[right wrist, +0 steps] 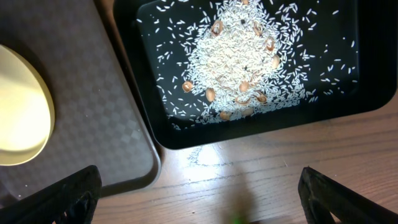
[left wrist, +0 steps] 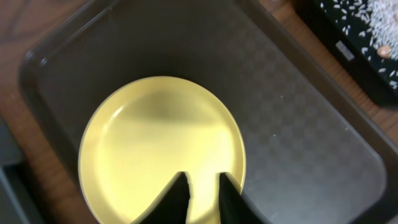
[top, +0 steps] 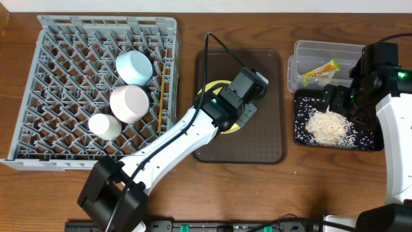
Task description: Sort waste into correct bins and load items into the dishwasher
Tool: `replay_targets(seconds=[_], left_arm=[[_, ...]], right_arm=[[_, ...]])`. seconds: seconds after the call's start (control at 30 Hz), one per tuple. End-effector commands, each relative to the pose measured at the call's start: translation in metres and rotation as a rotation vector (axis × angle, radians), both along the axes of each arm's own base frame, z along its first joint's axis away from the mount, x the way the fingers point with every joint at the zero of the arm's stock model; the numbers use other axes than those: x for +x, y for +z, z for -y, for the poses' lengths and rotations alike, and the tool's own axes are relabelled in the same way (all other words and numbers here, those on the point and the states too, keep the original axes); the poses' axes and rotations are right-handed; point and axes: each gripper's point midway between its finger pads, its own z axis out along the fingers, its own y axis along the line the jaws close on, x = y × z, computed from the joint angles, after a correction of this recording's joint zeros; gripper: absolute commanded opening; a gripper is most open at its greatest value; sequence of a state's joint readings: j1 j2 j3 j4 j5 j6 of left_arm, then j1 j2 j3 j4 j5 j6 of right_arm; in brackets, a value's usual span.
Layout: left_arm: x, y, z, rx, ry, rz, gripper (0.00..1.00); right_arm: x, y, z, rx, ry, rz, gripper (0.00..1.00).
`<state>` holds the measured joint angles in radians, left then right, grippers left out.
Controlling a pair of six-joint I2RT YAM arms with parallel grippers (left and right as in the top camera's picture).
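Note:
The round yellow plate (left wrist: 161, 143) lies on the dark brown serving tray (top: 264, 135). My left gripper (left wrist: 205, 180) hangs just over the plate's near part, its fingers a narrow gap apart with nothing between them; in the overhead view (top: 238, 111) it hides most of the plate (top: 217, 86). The rice-like scraps (top: 328, 122) lie piled in the black tray (top: 302, 136). The yellow-green wrapper (top: 320, 69) lies in the clear tub (top: 322, 48). My right gripper (right wrist: 199, 193) is wide open and empty above the table wood beside the black tray (right wrist: 336, 81).
The grey dish rack (top: 64, 51) at the left holds the light blue bowl (top: 134, 66), the pinkish-white bowl (top: 129, 103), the white cup (top: 104, 125) and the chopsticks (top: 159, 109). The left arm's cable crosses the brown tray's far end.

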<state>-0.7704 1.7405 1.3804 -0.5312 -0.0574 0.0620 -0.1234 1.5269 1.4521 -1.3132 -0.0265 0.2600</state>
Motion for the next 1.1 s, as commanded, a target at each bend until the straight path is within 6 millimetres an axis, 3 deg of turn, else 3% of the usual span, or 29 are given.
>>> replay_targets(seconds=[0.0, 0.07, 0.37, 0.57, 0.77, 0.83, 0.93, 1.07], left_arm=[[-0.011, -0.022, 0.005, 0.022, -0.022, -0.056, 0.30], [-0.015, -0.035, 0.008, 0.041, -0.028, -0.080, 0.39], [-0.027, -0.095, 0.020, 0.130, -0.065, -0.163, 0.52], [-0.029, -0.131, 0.018, 0.179, -0.063, -0.210, 0.54], [-0.033, -0.152, 0.014, 0.216, -0.062, -0.246, 0.53], [-0.035, -0.158, 0.012, 0.227, -0.062, -0.256, 0.42], [-0.035, -0.160, 0.011, 0.235, -0.061, -0.261, 0.10], [-0.034, -0.159, 0.011, 0.232, -0.061, -0.255, 0.08]], right_arm=[[0.000, 0.004, 0.001, 0.005, -0.019, 0.016, 0.99], [0.000, 0.004, 0.001, 0.005, -0.018, 0.016, 0.99], [0.000, 0.004, 0.001, 0.005, -0.018, 0.016, 0.99], [0.000, 0.004, 0.001, 0.005, -0.018, 0.015, 0.99], [0.000, 0.004, 0.001, 0.005, -0.018, 0.015, 0.99], [0.000, 0.004, 0.001, 0.005, -0.018, 0.015, 0.99], [0.000, 0.004, 0.001, 0.005, -0.018, 0.016, 0.99], [0.000, 0.004, 0.001, 0.005, -0.018, 0.016, 0.99]])
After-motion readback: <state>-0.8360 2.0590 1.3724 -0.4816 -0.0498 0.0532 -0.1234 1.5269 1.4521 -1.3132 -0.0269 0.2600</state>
